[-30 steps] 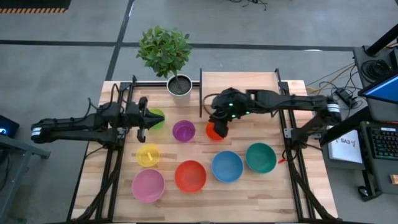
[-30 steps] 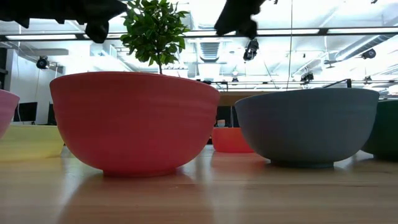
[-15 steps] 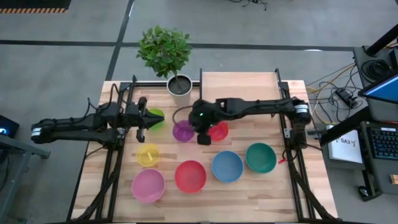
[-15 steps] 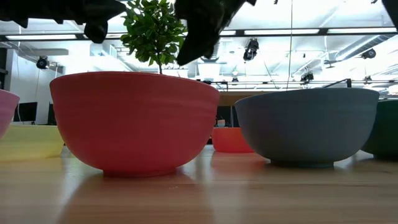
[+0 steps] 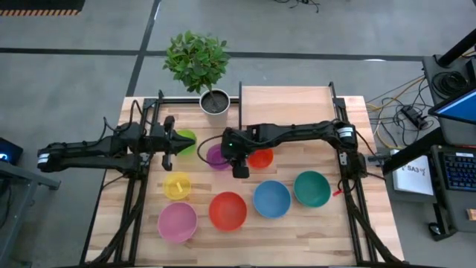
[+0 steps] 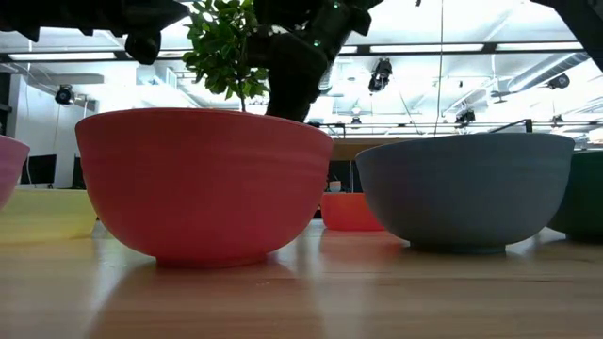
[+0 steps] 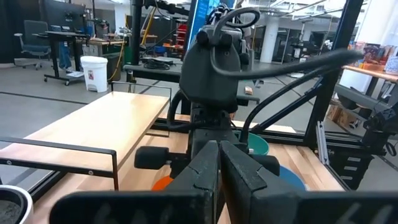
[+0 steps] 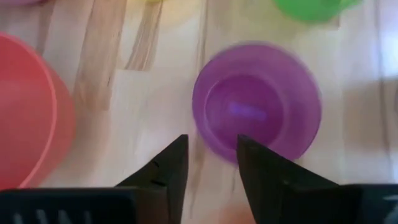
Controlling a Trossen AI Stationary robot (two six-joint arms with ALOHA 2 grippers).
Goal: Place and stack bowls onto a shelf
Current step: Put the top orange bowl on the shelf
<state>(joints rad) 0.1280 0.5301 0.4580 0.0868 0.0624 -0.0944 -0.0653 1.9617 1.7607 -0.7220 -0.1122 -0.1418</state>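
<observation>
Right gripper hangs above the table between the purple bowl and the orange bowl, its arm reaching in from the right side across the front of the shelf. In the right wrist view its fingers stand a little apart with nothing between them, and the near rim of the purple bowl lies just ahead of the tips, slightly off to one side of the gap. Judgement: the purple bowl is the target; the gripper needs to shift a short way towards that rim and drop so that one finger goes inside the wall and one outside.

Left gripper waits just beside the lime bowl, well to the left; its jaws are closed and empty in its wrist view. It sits farther from the purple bowl than the right gripper does, and the right one is aimed down at it.

Shelf is empty, behind the row of small bowls. A round bowl has no long axis, so any point of the rim serves. Yellow, pink, red, blue and teal bowls sit on the table nearer the front, untouched.
</observation>
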